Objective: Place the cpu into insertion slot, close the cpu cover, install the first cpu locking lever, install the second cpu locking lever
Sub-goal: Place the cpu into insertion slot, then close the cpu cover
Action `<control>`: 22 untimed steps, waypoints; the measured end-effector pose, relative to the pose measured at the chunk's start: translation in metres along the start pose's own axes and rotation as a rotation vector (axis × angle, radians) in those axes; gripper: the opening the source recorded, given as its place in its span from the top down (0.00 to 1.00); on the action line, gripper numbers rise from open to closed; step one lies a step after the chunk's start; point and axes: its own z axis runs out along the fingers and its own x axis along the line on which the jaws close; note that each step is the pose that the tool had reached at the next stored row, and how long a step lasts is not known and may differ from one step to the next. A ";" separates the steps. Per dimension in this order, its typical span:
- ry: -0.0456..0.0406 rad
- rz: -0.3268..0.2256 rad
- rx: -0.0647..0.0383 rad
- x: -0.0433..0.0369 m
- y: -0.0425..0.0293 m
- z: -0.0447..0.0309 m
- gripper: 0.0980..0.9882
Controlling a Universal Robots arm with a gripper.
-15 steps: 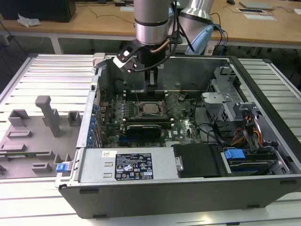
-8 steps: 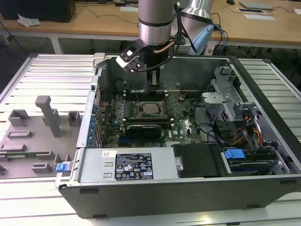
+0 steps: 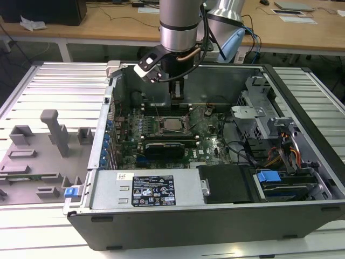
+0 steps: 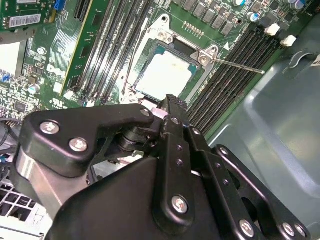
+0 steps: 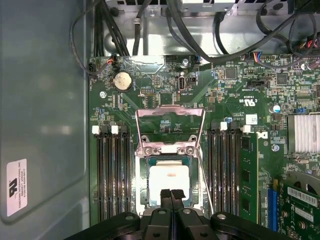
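Hanging mid-frame in the exterior view, the gripper, fingertips pressed together, sits above the seated cpu; the cpu cover stands open.

In the exterior view the open computer case is lying across the middle of the frame on a slatted table. A fixture tray is sitting at the frame's left. The motherboard is lying inside the case, left of centre, with the drive cage standing to its right. The power supply is lying along the case's lower wall.

The cpu is sitting in the insertion slot near the frame's centre. The expansion card is lying just below the cpu, and the gripper is hanging just above it. In the first wrist view the cpu cover is tilting up off the slot at the edge far from the gripper, and memory slots are flanking the slot on both sides.
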 end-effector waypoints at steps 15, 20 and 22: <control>-0.0001 0.000 0.000 0.0001 0.0005 -0.0012 0.99; 0.0000 0.000 0.000 0.0001 0.0073 -0.0024 0.99; 0.0000 0.000 0.000 0.0001 0.0101 -0.0022 0.99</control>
